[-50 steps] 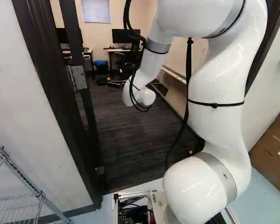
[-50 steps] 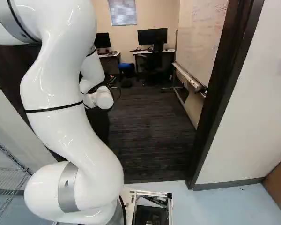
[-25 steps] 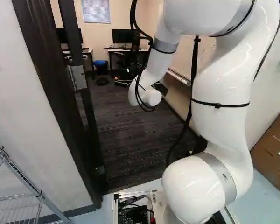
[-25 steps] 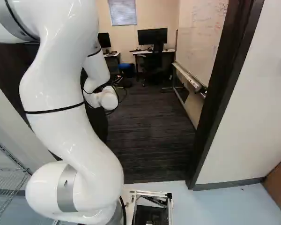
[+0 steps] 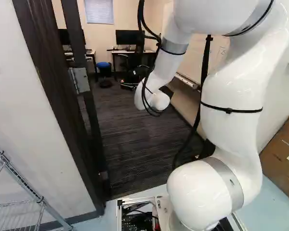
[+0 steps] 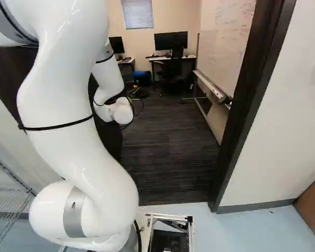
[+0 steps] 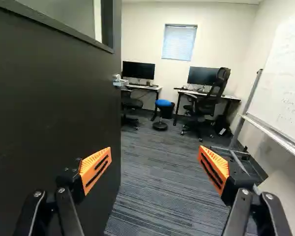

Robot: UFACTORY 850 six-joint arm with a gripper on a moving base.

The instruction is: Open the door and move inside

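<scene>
The gripper (image 6: 136, 91) shows small and dark beyond the wrist in the right base view, partly hidden by it. In the wrist view the gripper (image 7: 155, 149) has its orange-padded fingers wide apart, nothing between them. The dark door (image 7: 54, 108) stands swung into the room, beside one finger, with its lever handle (image 7: 120, 81) farther ahead near the free edge. At the left of the left base view are the hinge (image 5: 79, 80) and the dark door frame (image 5: 50, 82). The doorway stands open onto dark carpet (image 5: 135, 144).
The right door post (image 6: 252, 105) borders the opening. Inside are a whiteboard (image 7: 285, 83) on a stand, desks with monitors (image 7: 202, 75), an office chair (image 7: 206, 103) and a blue stool (image 7: 163, 103). Outside stand a wire rack (image 5: 24, 178) and a cardboard box (image 5: 282, 154).
The forearm and wrist have shifted rightward in both base views, while the upper arm has tilted. The gripper has moved along with the wrist. Door frame and base have stayed put.
</scene>
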